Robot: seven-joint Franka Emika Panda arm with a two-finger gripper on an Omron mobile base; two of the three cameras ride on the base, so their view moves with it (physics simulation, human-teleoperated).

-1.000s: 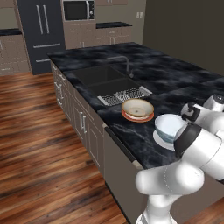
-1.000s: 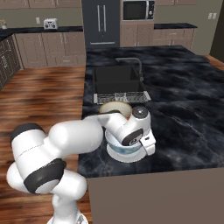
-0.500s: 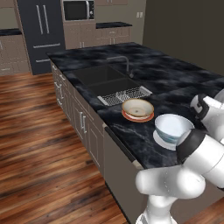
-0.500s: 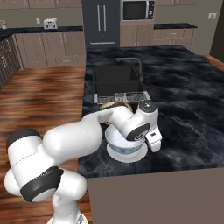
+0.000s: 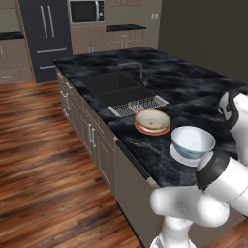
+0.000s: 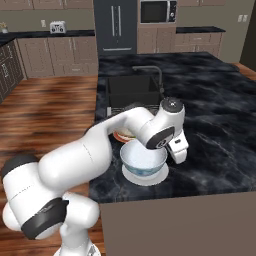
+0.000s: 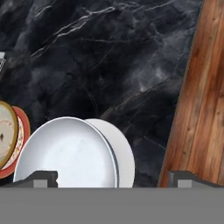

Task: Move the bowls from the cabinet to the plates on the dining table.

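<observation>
Left base view: blue-patterned bowl (image 5: 193,141) sits on the white plate (image 5: 181,156), mostly hiding it. Right base view: arm covers the tan bowl (image 6: 126,134). Hand view: gripper (image 7: 111,178) spread wide, empty, bowl at 10 o'clock

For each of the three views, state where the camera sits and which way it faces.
Left base view: behind-left of the arm, facing the dining table; white arm lower right.
Right base view: behind-right, same table; arm from lower left.
Hand view: on the hand, looking down; the open gripper tips at bottom.
All share the blue-patterned bowl on the white plate.
</observation>
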